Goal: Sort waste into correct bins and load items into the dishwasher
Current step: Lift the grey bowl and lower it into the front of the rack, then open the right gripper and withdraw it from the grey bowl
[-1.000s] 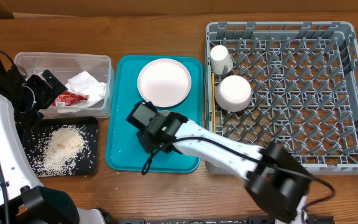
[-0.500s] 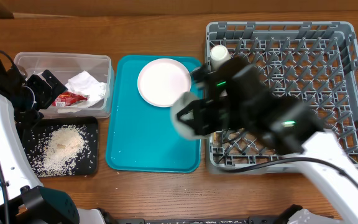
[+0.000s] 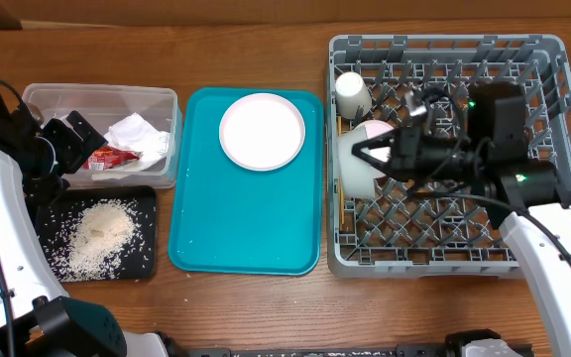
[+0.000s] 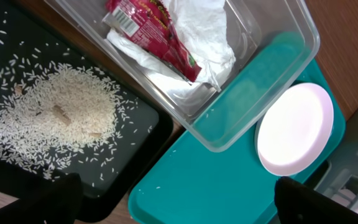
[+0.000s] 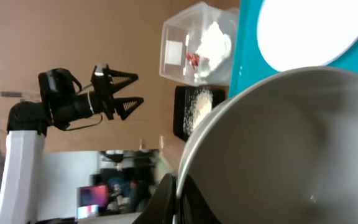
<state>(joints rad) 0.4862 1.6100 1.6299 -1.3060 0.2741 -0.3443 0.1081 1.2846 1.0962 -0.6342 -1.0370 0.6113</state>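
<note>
My right gripper [image 3: 377, 157] is shut on the rim of the pale grey-green bowl [image 3: 352, 169] and holds it on its side over the left part of the grey dish rack [image 3: 523, 248]. In the right wrist view the fingers [image 5: 178, 198] pinch the bowl's rim [image 5: 291, 149]. The white cup [image 3: 353, 96] stands in the rack's back-left corner; the white bowl [image 3: 377, 130] is mostly hidden behind the held bowl. The pink plate [image 3: 262, 131] lies on the teal tray [image 3: 246, 228]. My left gripper [image 3: 64, 142] is open and empty beside the clear tub [image 3: 38, 99].
The clear tub holds the napkin [image 4: 197, 31] and red wrapper [image 4: 154, 31]. The black tray [image 3: 142, 198] carries the rice [image 3: 97, 230]. Thin wooden chopsticks [image 3: 339, 210] lie along the rack's left edge. The left wrist fingers [image 4: 179, 205] hang above the black tray [image 4: 148, 124] and teal tray [image 4: 229, 168].
My right arm has swung from the teal tray's front to the rack's left side, carrying the grey-green bowl. The left arm has not moved.
</note>
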